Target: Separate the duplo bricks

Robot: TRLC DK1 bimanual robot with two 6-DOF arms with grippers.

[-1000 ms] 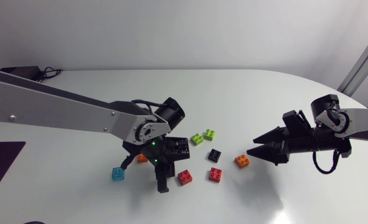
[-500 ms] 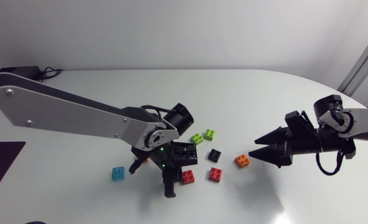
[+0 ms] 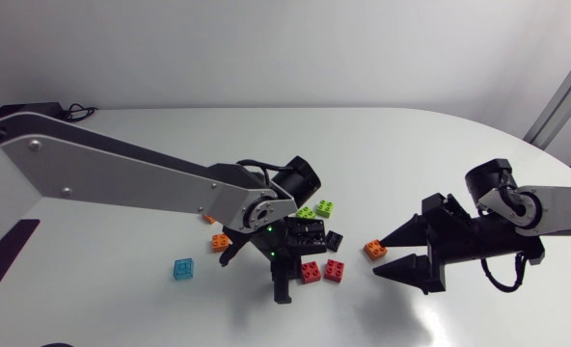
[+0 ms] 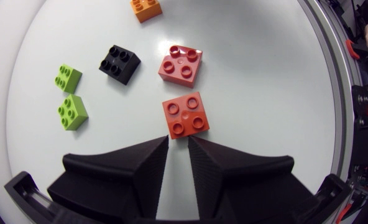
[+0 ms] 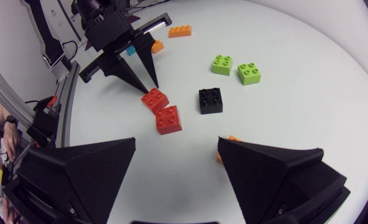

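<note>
Your table (image 3: 382, 145) ends in a far edge and a curved rim on your right, and every brick lies well apart from both, gathered near the middle. Your left arm (image 3: 122, 173) comes in from the left edge and ends over the cluster. Your right arm (image 3: 556, 207) lies close to the right rim. The left gripper (image 4: 178, 140) has its fingers drawn near together with a narrow slit between them, gripping nothing. One red brick (image 4: 186, 115) sits just ahead of its tips, pushed along by them. The right gripper (image 5: 177, 147) is spread wide and unladen, with bare table between its fingers. One orange brick (image 5: 229, 139) lies just beside a fingertip and is partly hidden by it.

You can count nine bricks:
- **Orange:** three. The second orange brick (image 3: 220, 242) is beside the left wrist, and the third orange brick (image 5: 180, 30) lies beyond it.
- **Red:** two. The other red brick (image 4: 181, 64) is just beside the first.
- **Green:** two green bricks (image 4: 72, 112), side by side.
- **Black:** one black brick (image 4: 120, 63), between the green and the red.
- **Blue:** one blue brick (image 3: 182, 268), standing well apart on the left arm's near side.
</note>
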